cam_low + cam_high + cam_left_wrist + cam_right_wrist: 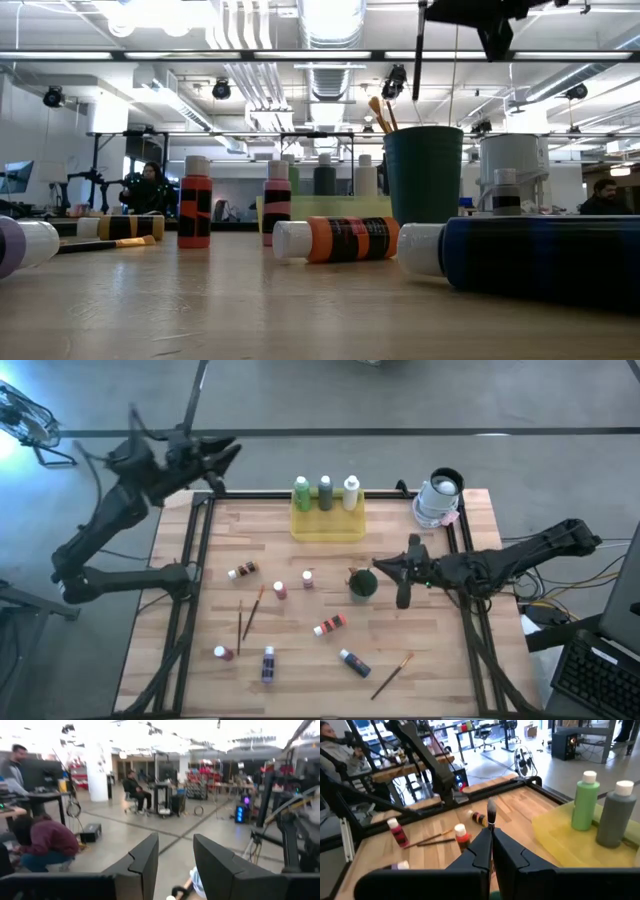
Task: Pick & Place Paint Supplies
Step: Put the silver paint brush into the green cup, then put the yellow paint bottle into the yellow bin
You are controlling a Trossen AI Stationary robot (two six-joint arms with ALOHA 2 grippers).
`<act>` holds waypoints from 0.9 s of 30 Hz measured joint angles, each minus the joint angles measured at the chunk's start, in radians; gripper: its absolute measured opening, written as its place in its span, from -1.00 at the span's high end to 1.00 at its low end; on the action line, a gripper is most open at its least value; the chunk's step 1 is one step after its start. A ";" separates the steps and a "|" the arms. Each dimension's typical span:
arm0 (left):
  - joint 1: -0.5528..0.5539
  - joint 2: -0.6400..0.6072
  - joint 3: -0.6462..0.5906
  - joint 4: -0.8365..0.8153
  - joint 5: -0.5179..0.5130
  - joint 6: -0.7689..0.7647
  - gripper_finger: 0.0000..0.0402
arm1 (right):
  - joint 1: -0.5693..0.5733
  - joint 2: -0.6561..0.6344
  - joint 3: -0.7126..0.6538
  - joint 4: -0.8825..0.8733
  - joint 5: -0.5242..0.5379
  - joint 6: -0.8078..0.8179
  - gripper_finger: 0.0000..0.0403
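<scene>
Wooden butcher-block table (pixel 420 660) carries the scattered paint supplies. Translucent yellow tray (pixel 327 525) sits at the far middle edge with three upright bottles in it: green bottle (pixel 302 494), grey bottle (pixel 326 493), white bottle (pixel 351 493). Dark green cup (pixel 362 584) stands right of centre; the low view shows two brush ends (pixel 380 113) sticking out of its top. White canister (pixel 438 498) is at the far right corner, contents cannot be told.

Loose bottles on the bare wood: orange-and-black bottle (pixel 330 625) lying on its side, blue bottle (pixel 354 662) lying near it, purple bottle (pixel 268 664) lying at the near left, brown bottle (pixel 243 571) lying at the left, two small red bottles (pixel 280 590) upright mid-table. Two thin wooden paintbrushes (pixel 247 614) lie left of centre, one more brush (pixel 391 676) lies near the front right.

Right gripper (pixel 404 596) hovers just right of the cup, fingers clenched on a thin paintbrush (pixel 491 817) that stands up between them, bristle end clear of the tips. Left gripper (pixel 222 465) is raised off the far left corner, well apart from every supply, fingers (pixel 141 862) parted and grasping nothing.
</scene>
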 joint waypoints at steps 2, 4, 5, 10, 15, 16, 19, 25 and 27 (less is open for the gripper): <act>0.000 -0.026 0.000 0.000 -0.004 -0.009 0.36 | 0.000 0.016 -0.007 0.006 0.001 -0.005 0.96; 0.000 -0.045 0.000 0.000 -0.004 -0.022 0.36 | -0.001 0.033 -0.007 0.009 0.001 -0.019 0.96; 0.000 -0.053 0.000 0.000 -0.004 -0.029 0.36 | -0.001 0.043 -0.007 0.008 0.000 -0.032 0.96; 0.000 -0.068 0.000 -0.001 -0.002 -0.039 0.36 | -0.001 0.108 -0.006 0.009 0.000 -0.054 0.96; 0.000 -0.064 0.000 0.000 -0.002 -0.041 0.36 | -0.001 0.183 -0.006 0.010 -0.004 -0.034 0.96; 0.000 -0.060 0.000 0.000 -0.001 -0.040 0.36 | -0.001 0.199 -0.005 0.011 -0.004 -0.034 0.96; 0.000 -0.049 0.000 -0.001 -0.001 -0.040 0.36 | -0.004 0.238 -0.005 0.016 -0.004 -0.004 0.96; 0.000 -0.021 0.000 -0.001 -0.001 -0.040 0.36 | -0.003 0.257 -0.005 0.079 -0.012 0.011 0.96; 0.000 -0.009 -0.001 -0.001 -0.001 -0.040 0.36 | -0.003 0.235 0.001 0.073 -0.012 0.011 0.96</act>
